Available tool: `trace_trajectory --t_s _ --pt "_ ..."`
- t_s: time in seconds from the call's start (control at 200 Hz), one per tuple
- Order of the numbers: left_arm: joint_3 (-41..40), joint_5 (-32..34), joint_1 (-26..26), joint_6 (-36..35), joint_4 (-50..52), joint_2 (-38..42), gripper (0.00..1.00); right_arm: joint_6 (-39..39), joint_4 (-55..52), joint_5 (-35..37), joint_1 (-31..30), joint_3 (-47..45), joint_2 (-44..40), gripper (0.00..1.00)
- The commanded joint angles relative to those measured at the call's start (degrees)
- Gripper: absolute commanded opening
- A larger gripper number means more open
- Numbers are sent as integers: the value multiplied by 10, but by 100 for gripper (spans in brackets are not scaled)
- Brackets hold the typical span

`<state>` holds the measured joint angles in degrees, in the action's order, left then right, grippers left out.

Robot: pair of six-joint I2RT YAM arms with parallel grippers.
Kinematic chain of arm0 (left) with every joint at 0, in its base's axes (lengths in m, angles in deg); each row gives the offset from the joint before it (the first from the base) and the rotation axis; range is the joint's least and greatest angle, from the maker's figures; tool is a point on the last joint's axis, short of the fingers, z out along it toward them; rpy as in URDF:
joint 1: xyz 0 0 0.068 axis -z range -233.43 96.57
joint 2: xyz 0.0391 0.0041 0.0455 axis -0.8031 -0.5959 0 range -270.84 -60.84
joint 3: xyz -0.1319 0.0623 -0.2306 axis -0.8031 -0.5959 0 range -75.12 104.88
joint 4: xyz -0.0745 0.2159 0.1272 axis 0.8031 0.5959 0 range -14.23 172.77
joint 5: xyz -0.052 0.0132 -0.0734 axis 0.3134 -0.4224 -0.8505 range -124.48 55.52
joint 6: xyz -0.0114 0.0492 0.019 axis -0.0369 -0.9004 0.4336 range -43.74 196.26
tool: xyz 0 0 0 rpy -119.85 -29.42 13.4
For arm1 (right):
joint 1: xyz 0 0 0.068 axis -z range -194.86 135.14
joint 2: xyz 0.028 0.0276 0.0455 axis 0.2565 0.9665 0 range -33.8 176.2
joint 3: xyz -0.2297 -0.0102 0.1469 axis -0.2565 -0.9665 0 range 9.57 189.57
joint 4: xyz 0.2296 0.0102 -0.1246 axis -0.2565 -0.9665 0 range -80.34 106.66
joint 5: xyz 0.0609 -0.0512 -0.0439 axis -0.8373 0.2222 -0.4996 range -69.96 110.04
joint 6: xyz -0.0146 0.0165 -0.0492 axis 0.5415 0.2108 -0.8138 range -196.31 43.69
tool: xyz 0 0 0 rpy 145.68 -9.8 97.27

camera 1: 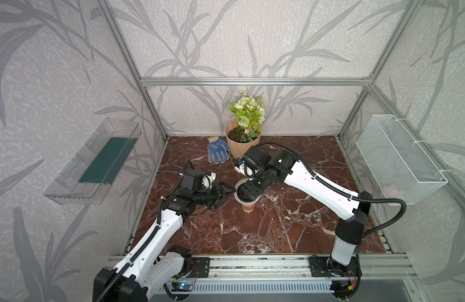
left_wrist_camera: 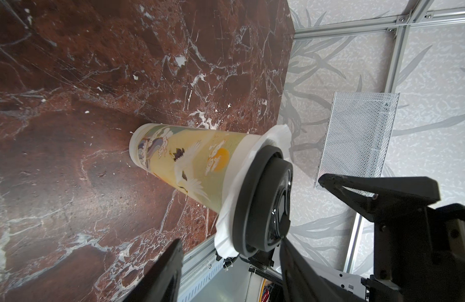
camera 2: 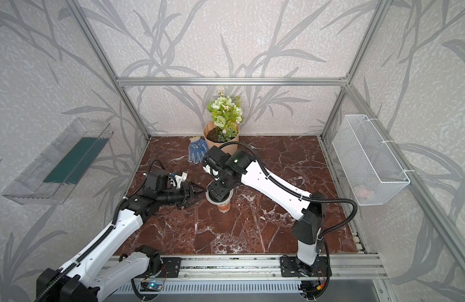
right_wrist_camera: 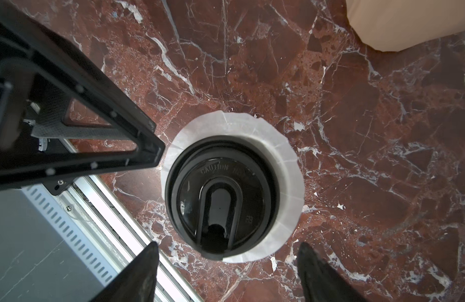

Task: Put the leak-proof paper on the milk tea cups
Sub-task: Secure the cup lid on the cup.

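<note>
Item, marble table (camera 1: 278,230): dark red, white-veined; bears all below, listed from the front edge back.

Item, left gripper (camera 1: 227,196): level with the cup's rim, reaching in from the side; fingers apart, nothing between them; one fingertip (right_wrist_camera: 155,154) just beside the paper's edge, contact not clear.

Item, milk tea cup (left_wrist_camera: 189,162): tall, pale yellow, printed with a crane and an orange sun; upright near the table's middle; contents hidden under the lid.

Item, leak-proof paper (right_wrist_camera: 286,157): whitish, translucent, laid over the cup's mouth; held under the black lid (right_wrist_camera: 221,188); its edge shows all round as a creased collar.

Item, right gripper (camera 1: 246,194): straight above the lid, pointing down; fingers spread wider than the lid and clear of it, holding nothing.

Item, clear bin (camera 1: 77,188): fixed to the left wall; holds a flat dark green sheet (camera 1: 108,162).

Item, mesh basket (camera 1: 398,157): white wire, fixed to the right wall; something pale lies in its near end, too dim to identify.

Item, blue glove (camera 1: 217,150): lying flat, just beside the pot.

Item, flower pot (camera 1: 241,149): peach, ribbed, at the back wall; holds dark soil (camera 1: 235,133) and green-and-white flowers (camera 1: 248,112).
</note>
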<state>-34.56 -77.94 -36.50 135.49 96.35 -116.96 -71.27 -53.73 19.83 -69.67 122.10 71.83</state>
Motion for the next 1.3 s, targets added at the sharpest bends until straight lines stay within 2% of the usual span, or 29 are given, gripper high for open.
trace_trajectory --t_s 0.0,0.325,0.925,1.295 --pt "-11 -11 3 12 -20 0 57 -9 -32 -8 -6 20 13 84" --pt "-20 -24 7 17 -38 -14 50 -6 -31 -4 -9 32 40 86" --pt "-21 -33 12 18 -53 -28 50 3 -52 49 -9 60 69 85" --pt "-20 -39 13 17 -59 -36 50 9 -57 57 -8 64 72 85"
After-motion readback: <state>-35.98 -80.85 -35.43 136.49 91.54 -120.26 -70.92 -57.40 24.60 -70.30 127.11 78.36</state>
